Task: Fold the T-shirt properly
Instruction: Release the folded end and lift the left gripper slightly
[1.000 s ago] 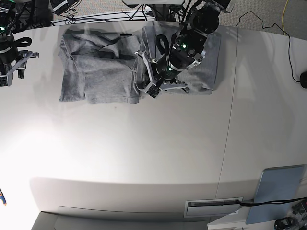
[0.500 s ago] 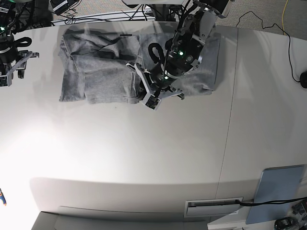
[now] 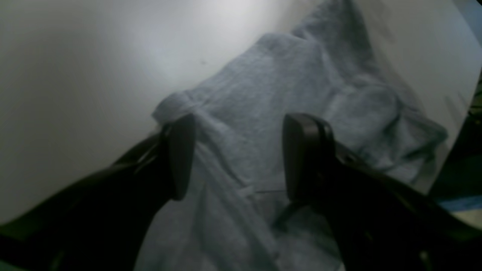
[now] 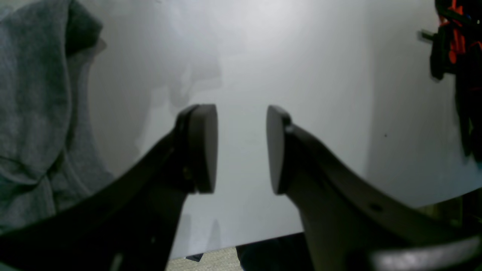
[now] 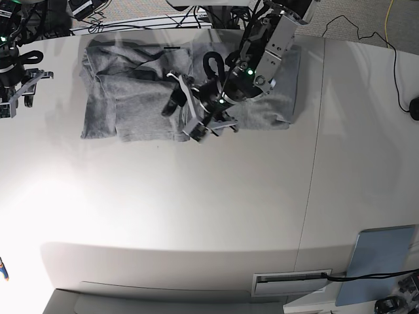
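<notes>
In the left wrist view, one T-shirt (image 3: 286, 105) lies rumpled on the pale table (image 3: 75, 75), and the left gripper (image 3: 235, 158) hangs well above the cloth with its two fingers (image 3: 180, 154) spread wide, pinching nothing. In the right wrist view, the right gripper (image 4: 241, 148) has two pads (image 4: 205, 146) parted over bare table, nothing between them, with grey cloth at the left edge. In the base view, one shirt lies at the table's far side; the left arm reaches down over its middle, and the right gripper (image 5: 16, 91) sits apart at the left edge.
</notes>
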Robot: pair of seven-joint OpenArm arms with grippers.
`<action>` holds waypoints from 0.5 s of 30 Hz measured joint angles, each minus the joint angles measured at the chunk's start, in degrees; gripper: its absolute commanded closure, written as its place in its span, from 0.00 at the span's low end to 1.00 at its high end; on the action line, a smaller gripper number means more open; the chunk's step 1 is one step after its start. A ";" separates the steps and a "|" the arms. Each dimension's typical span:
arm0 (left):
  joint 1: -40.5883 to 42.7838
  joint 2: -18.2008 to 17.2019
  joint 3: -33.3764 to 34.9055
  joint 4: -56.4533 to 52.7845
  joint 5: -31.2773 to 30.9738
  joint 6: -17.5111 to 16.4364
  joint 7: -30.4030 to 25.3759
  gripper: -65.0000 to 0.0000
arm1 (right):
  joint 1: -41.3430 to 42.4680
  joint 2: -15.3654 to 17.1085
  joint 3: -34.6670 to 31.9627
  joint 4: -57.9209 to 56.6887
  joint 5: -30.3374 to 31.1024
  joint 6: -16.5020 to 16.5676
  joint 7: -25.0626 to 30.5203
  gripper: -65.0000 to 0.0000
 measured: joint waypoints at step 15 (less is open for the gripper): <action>9.57 -8.46 -9.68 10.23 -4.68 -4.68 3.04 0.43 | 8.46 0.17 0.37 -17.42 23.67 12.68 -13.20 0.41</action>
